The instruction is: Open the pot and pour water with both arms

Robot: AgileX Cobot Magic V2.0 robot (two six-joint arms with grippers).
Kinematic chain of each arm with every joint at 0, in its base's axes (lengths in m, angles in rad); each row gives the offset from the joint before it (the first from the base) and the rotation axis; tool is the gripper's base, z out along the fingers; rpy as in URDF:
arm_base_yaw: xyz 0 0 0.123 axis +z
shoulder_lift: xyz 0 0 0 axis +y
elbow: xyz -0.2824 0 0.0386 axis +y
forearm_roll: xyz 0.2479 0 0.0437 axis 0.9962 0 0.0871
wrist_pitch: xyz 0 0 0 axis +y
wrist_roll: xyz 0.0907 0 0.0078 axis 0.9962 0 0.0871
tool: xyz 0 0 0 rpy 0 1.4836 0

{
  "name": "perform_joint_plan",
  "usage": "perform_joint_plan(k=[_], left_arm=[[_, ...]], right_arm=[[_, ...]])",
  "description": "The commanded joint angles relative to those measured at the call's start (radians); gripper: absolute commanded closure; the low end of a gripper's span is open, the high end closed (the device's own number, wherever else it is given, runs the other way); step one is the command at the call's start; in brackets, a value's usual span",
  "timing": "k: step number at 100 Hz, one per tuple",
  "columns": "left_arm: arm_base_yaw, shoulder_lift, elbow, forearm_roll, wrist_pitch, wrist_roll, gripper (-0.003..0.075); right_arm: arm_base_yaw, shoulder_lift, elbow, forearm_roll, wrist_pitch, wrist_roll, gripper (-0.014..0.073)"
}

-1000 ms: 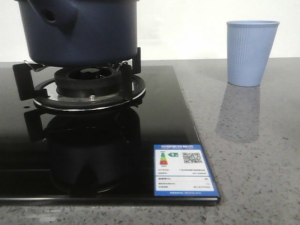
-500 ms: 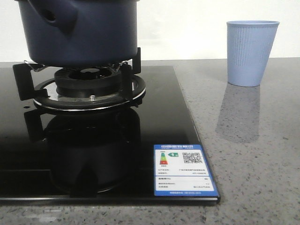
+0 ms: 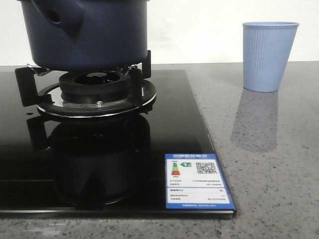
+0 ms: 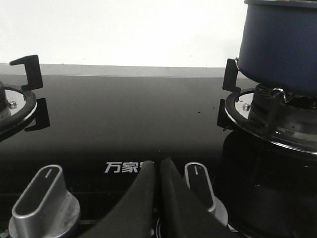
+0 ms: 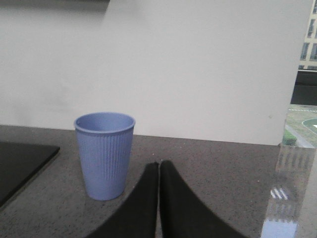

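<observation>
Left gripper [image 4: 157,166] and right gripper [image 5: 158,168]: jaws pressed together, empty. Pot [image 3: 84,32] on burner [image 3: 94,87] near hob's far edge; cup [image 3: 268,56] upright on counter's far right. Lid hidden; stage undecidable

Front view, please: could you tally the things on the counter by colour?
Dark blue: 1, the pot
Light blue: 1, the cup
Black: 1, the hob
Blue and white: 1, the energy label
Total: 4
</observation>
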Motion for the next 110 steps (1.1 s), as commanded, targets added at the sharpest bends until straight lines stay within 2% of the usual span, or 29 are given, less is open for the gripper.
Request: perform_joint_plan(k=[1, 8, 13, 25, 30, 41, 59, 64, 72, 87, 110], left_arm=[[0.001, -0.027, 0.034, -0.005, -0.072, -0.010, 0.0739], [0.001, -0.027, 0.034, -0.005, -0.072, -0.010, 0.0739], [0.001, -0.027, 0.034, -0.005, -0.072, -0.010, 0.0739], [0.001, -0.027, 0.034, -0.005, -0.072, -0.010, 0.0739], [0.001, -0.027, 0.034, -0.005, -0.072, -0.010, 0.0739], [0.001, -0.027, 0.034, -0.005, -0.072, -0.010, 0.0739], [0.001, -0.027, 0.034, -0.005, -0.072, -0.010, 0.0739], [0.001, -0.027, 0.034, -0.005, -0.072, -0.010, 0.0739], [0.001, -0.027, 0.034, -0.005, -0.072, -0.010, 0.0739], [0.001, -0.027, 0.034, -0.005, -0.070, -0.010, 0.0739], [0.001, -0.027, 0.034, -0.005, -0.070, -0.010, 0.0739]], right_arm=[[0.018, 0.032, 0.000, 0.431, -0.004, -0.334, 0.0650], [0.048, 0.034, 0.025, 0.720, 0.050, -0.551, 0.0650], [0.084, 0.027, 0.036, 0.841, 0.098, -0.678, 0.0650], [0.204, -0.013, 0.039, 0.854, 0.193, -0.887, 0.0650], [0.243, -0.034, 0.039, 0.867, 0.207, -0.928, 0.0650], [0.264, -0.080, 0.082, 0.882, 0.205, -0.938, 0.0650], [0.233, -0.191, 0.200, 0.941, 0.183, -0.928, 0.0650], [0.226, -0.230, 0.197, 0.961, 0.263, -0.925, 0.0650], [0.217, -0.293, 0.198, 0.964, 0.311, -0.925, 0.0650], [0.214, -0.291, 0.198, 0.972, 0.373, -0.904, 0.0650], [0.214, -0.291, 0.198, 0.938, 0.373, -0.904, 0.0650]])
